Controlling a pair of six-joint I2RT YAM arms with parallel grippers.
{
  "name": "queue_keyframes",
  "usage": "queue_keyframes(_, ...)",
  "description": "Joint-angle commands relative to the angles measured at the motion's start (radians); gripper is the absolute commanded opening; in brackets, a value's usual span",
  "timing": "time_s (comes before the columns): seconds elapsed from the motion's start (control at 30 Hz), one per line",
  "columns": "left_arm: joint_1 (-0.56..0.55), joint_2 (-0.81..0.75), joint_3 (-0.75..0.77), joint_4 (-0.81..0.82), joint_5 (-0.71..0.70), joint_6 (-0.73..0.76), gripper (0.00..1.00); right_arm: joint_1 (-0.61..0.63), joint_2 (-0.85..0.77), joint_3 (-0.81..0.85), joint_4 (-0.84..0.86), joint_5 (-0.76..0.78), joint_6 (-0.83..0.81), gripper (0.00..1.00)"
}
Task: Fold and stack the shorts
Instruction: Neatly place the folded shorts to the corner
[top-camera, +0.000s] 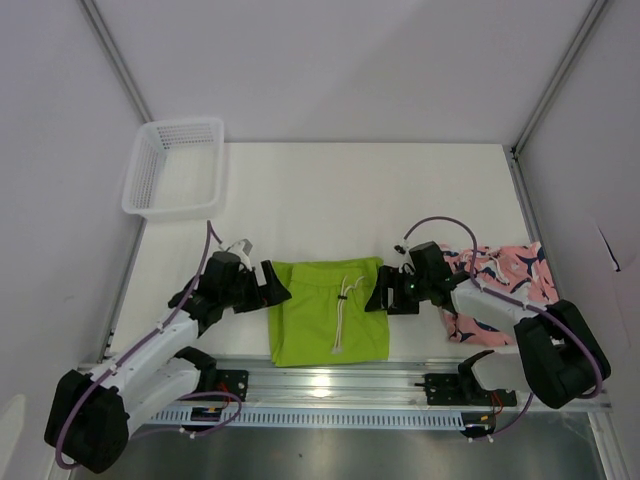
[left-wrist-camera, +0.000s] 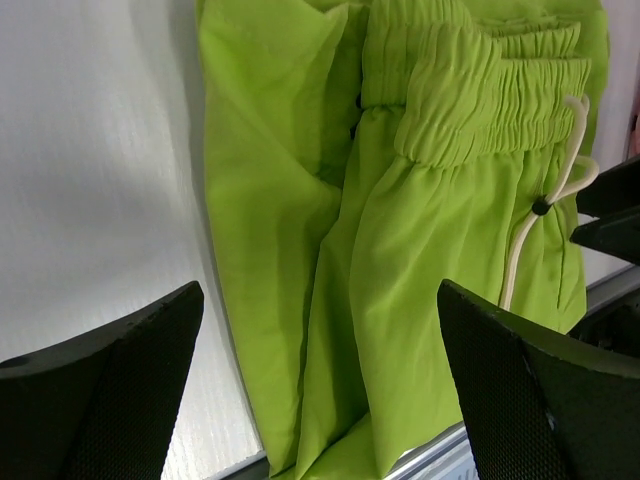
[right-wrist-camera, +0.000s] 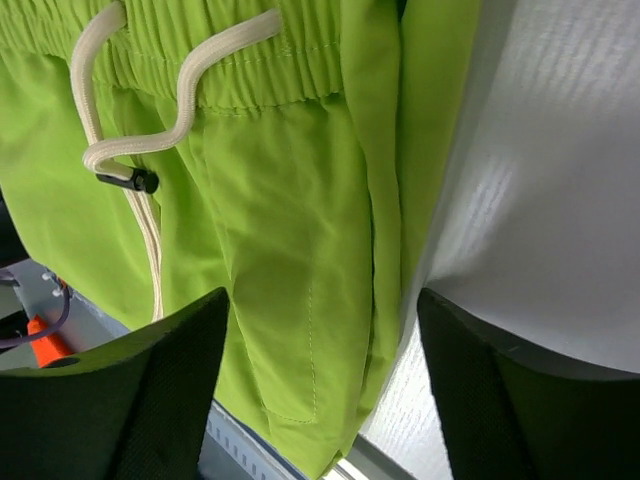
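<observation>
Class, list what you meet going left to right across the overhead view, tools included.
basket → left tool → green shorts → right tool → pink shorts

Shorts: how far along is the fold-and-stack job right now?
Done: the green shorts lie flat in a neat rectangle, apparently folded. In hand: nothing; the left gripper and right gripper sit open at its two side edges. Left: the pink shorts lie rumpled off to the right, not folded or stacked.
</observation>
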Motion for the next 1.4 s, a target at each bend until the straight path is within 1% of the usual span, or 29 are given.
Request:
queue_keyframes(0.0, -0.012, -0.048, -0.04, 0.102, 0.04, -0.01, 0.99, -0.003, 0.019, -0.028, 0.086, -0.05, 0.009, 0.73)
queue_keyframes(0.07, -0.014, -0.071, -0.056, 0.113, 0.053, -0.001, 0.99, -0.002, 0.028, -0.034, 0.107, -0.059, 0.014, 0.69)
queue_keyframes(0.1, -0.015, -0.078, -0.06, 0.125, 0.062, 0.004, 0.99, -0.002, 0.033, -0.035, 0.109, -0.059, 0.015, 0.64)
queue_keyframes(0.23, -0.02, -0.047, -0.08, 0.142, 0.065, 0.007, 0.99, -0.002, 0.056, -0.035, 0.127, -0.067, 0.021, 0.58)
queue_keyframes(0.4, -0.02, 0.03, -0.074, 0.125, 0.013, 0.016, 0.99, 0.012, 0.077, -0.031, 0.146, -0.065, 0.026, 0.57)
queue_keyframes(0.5, -0.02, 0.015, -0.08, 0.102, -0.027, 0.02, 0.99, 0.013, 0.089, -0.026, 0.144, -0.053, 0.026, 0.54)
queue_keyframes(0.6, -0.02, -0.005, -0.094, 0.13, -0.018, 0.025, 0.99, 0.017, 0.096, -0.023, 0.147, -0.044, 0.026, 0.5)
queue_keyframes(0.73, -0.022, 0.059, -0.09, 0.151, -0.012, 0.037, 0.99, 0.02, 0.099, -0.018, 0.143, -0.028, 0.026, 0.46)
queue_keyframes(0.8, -0.022, 0.083, -0.094, 0.17, -0.019, 0.04, 0.95, 0.021, 0.093, -0.015, 0.137, -0.018, 0.026, 0.45)
queue_keyframes(0.83, -0.022, 0.096, -0.099, 0.176, -0.032, 0.04, 0.92, 0.021, 0.09, -0.015, 0.132, -0.015, 0.024, 0.44)
queue_keyframes(0.93, -0.022, 0.143, -0.11, 0.204, -0.041, 0.037, 0.88, 0.021, 0.085, -0.017, 0.133, -0.013, 0.026, 0.43)
queue_keyframes(1.0, -0.025, 0.171, -0.111, 0.234, -0.019, 0.037, 0.8, 0.021, 0.08, -0.017, 0.135, -0.01, 0.03, 0.4)
queue_keyframes(1.03, -0.026, 0.175, -0.113, 0.239, -0.021, 0.036, 0.72, 0.023, 0.079, -0.018, 0.141, -0.01, 0.033, 0.39)
queue_keyframes(1.07, -0.029, 0.179, -0.113, 0.248, -0.022, 0.036, 0.69, 0.024, 0.08, -0.018, 0.141, -0.008, 0.035, 0.38)
queue_keyframes(1.13, -0.031, 0.177, -0.114, 0.253, -0.019, 0.036, 0.58, 0.03, 0.077, -0.018, 0.143, -0.004, 0.04, 0.36)
queue_keyframes(1.17, -0.035, 0.176, -0.116, 0.253, -0.019, 0.036, 0.49, 0.035, 0.079, -0.015, 0.144, -0.001, 0.043, 0.34)
queue_keyframes(1.27, -0.054, 0.16, -0.11, 0.241, -0.019, 0.031, 0.44, 0.05, 0.076, -0.005, 0.141, 0.025, 0.047, 0.34)
queue_keyframes(1.37, -0.084, 0.139, -0.104, 0.224, -0.044, 0.017, 0.44, 0.07, 0.086, 0.018, 0.132, 0.048, 0.049, 0.34)
